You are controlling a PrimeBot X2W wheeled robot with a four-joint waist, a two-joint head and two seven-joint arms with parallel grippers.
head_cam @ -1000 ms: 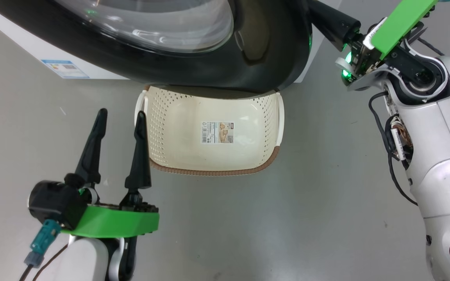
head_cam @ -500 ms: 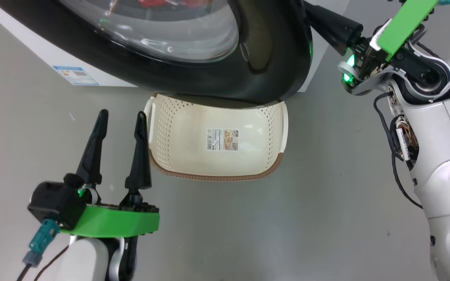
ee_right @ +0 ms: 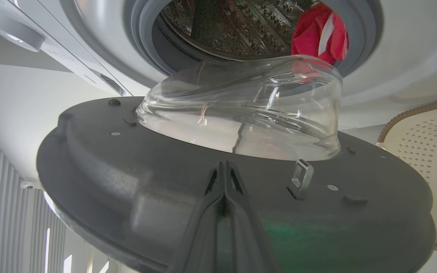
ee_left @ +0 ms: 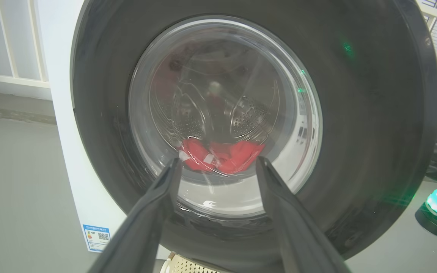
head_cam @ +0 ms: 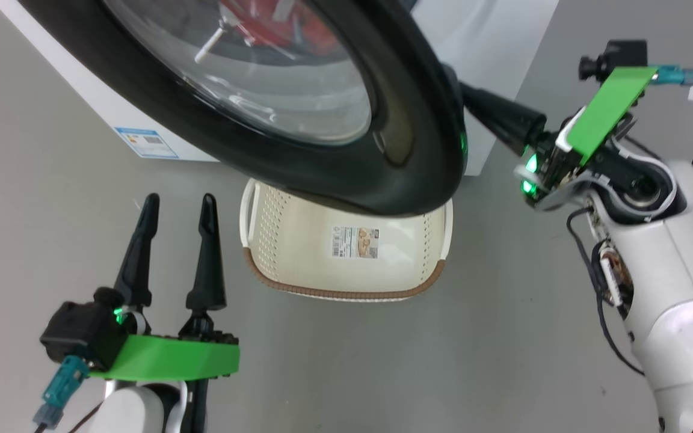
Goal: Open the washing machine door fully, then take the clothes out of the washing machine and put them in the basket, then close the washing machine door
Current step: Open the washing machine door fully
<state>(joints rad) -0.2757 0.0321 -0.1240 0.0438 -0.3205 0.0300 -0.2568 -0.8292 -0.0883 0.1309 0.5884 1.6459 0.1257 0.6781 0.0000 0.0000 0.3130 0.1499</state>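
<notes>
Nearer for the push: clenched, empty right gripper [ee_right: 224, 167] against inner face of the half-open washing machine door [head_cam: 418, 150], above the basket [head_cam: 298, 252], clothes [ee_right: 313, 34] behind in the drum [ee_right: 241, 30]; left gripper [head_cam: 179, 201] released beside its left rim.

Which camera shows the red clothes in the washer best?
The right wrist view: the clothes lie uncovered in the washing machine opening, white stripe clear. The left wrist and head views show them as red patches behind the washing machine door glass.
</notes>
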